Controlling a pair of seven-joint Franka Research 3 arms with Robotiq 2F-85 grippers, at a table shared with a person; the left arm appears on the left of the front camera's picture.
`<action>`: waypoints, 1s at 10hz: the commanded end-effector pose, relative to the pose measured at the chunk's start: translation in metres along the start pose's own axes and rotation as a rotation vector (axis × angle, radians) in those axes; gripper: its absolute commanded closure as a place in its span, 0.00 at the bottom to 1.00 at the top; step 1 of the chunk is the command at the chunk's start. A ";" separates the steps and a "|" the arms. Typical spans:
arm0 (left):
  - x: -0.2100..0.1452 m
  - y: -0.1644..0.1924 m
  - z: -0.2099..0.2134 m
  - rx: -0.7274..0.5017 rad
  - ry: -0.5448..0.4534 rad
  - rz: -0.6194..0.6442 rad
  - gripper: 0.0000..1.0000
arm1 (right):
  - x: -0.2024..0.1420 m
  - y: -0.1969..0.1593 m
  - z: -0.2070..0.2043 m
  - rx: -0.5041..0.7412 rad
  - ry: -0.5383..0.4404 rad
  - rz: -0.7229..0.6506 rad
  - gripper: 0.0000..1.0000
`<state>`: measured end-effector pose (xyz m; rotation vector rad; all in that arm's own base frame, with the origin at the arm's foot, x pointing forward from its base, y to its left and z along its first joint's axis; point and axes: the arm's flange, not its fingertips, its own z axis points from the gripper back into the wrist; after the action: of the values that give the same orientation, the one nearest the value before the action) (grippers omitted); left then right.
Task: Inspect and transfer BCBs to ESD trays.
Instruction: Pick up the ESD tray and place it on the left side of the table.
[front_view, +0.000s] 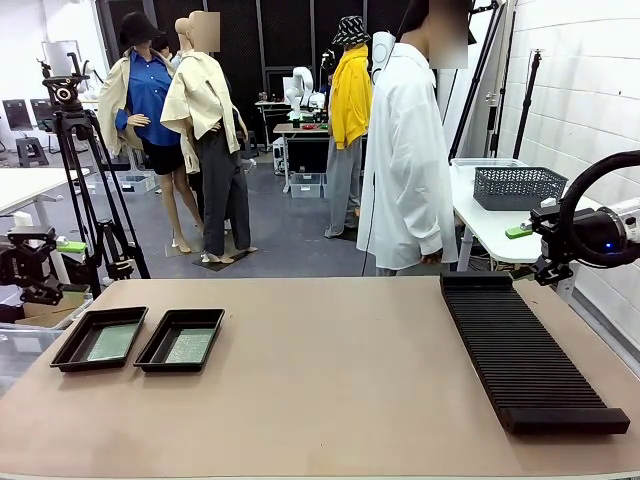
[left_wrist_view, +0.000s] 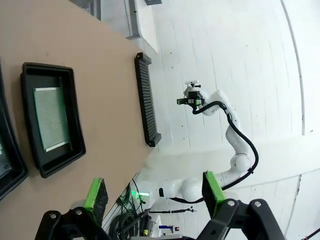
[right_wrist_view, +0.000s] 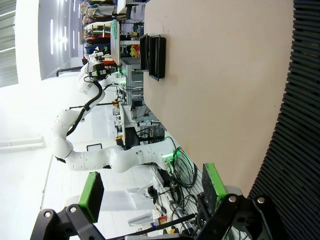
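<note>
Two ESD trays sit side by side at the table's left, the left tray (front_view: 72, 342) and the right tray (front_view: 155, 342). A green BCB lies flat in each: one BCB (front_view: 112, 342) in the left tray, another BCB (front_view: 189, 346) in the right. My left gripper (front_view: 28, 268) hangs off the table's left edge, open and empty. In the left wrist view the open gripper (left_wrist_view: 155, 192) looks over a tray (left_wrist_view: 47, 69) holding a BCB (left_wrist_view: 50, 119). My right gripper (front_view: 548, 245) hovers beyond the table's right rear corner; its wrist view shows the gripper (right_wrist_view: 152, 192) open and empty, with the trays (right_wrist_view: 156, 50) far off.
A long black slotted rack (front_view: 525, 350) lies along the table's right side, with no boards showing in its slots. A person in a white shirt (front_view: 405, 160) stands at the far edge. A side table with a grey mesh basket (front_view: 518, 186) is behind my right arm.
</note>
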<state>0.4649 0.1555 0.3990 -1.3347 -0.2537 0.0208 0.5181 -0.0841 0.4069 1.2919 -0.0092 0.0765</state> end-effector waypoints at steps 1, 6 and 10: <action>0.006 -0.002 0.002 -0.034 -0.023 -0.036 0.00 | 0.000 0.001 -0.002 -0.011 -0.006 -0.008 0.00; 0.000 0.000 0.000 0.000 0.000 0.000 0.00 | 0.000 0.001 -0.002 -0.011 -0.006 -0.008 0.00; 0.000 0.000 0.000 0.000 0.000 0.000 0.00 | 0.000 0.001 -0.002 -0.011 -0.006 -0.008 0.00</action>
<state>0.4661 0.1553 0.3989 -1.3416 -0.2562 0.0195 0.5181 -0.0841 0.4069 1.2919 -0.0092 0.0765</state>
